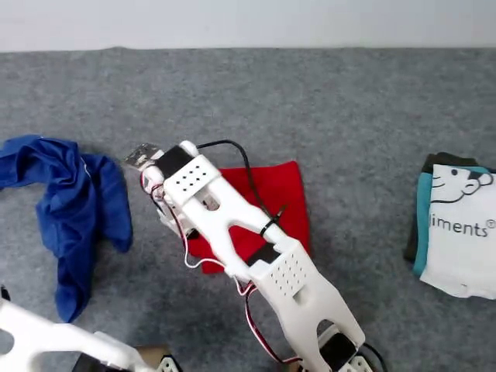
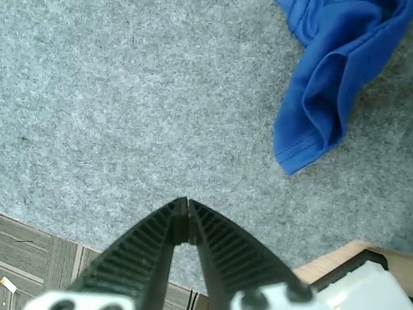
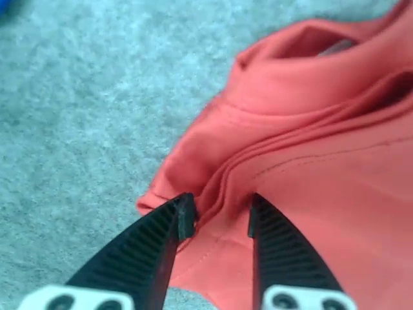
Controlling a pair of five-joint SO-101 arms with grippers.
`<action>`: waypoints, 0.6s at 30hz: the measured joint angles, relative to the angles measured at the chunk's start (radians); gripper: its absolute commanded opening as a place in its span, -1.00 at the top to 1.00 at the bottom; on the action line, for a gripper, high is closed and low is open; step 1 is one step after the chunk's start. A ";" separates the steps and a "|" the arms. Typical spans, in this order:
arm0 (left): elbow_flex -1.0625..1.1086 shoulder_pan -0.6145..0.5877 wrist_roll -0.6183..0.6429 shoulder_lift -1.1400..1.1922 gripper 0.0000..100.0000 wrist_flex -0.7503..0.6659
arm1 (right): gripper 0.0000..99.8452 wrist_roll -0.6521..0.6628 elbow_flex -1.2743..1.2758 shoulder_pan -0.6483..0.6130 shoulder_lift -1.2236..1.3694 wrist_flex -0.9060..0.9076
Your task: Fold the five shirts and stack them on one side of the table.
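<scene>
Straddling one red shirt [image 3: 322,148], right pincer [image 3: 221,216] gapes, left pincer [image 2: 187,208] pressed together; one blue shirt [image 1: 74,201], three-shirt stack [image 1: 459,232].

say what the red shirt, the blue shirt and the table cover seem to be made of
Red shirt: looks like soft knit cloth, probably cotton jersey, matte; it lies in layered folds with a stitched seam line.
Blue shirt: likely a similar thin matte knit; it crumples loosely and shows a stitched hem.
Table cover: seems grey felt or low carpet, fuzzy and mottled, no sheen.

Crumpled shirt [image 1: 77,201] lies left, flat shirt [image 1: 283,194] centre, folded stack [image 1: 465,232] right.
</scene>
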 measured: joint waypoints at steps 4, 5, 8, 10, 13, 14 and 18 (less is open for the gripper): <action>0.000 0.000 0.000 0.000 0.99 0.000 | 0.96 0.049 0.000 0.017 0.003 -0.003; 0.000 0.000 0.000 0.000 0.99 0.000 | 0.98 0.064 0.000 0.018 0.006 -0.003; 0.000 0.000 0.000 0.000 0.99 0.000 | 0.98 0.081 0.000 0.026 0.018 -0.003; 0.000 0.000 0.000 0.000 0.99 0.000 | 0.98 0.086 0.000 0.035 0.018 -0.003; 0.000 0.000 0.000 0.000 0.99 0.000 | 0.98 0.087 0.000 0.048 0.017 -0.003; 0.000 0.000 0.000 0.000 0.99 0.000 | 0.98 0.095 0.000 0.052 0.011 -0.003; 0.000 0.000 0.000 0.000 0.99 0.000 | 0.98 0.138 0.000 0.066 -0.041 -0.003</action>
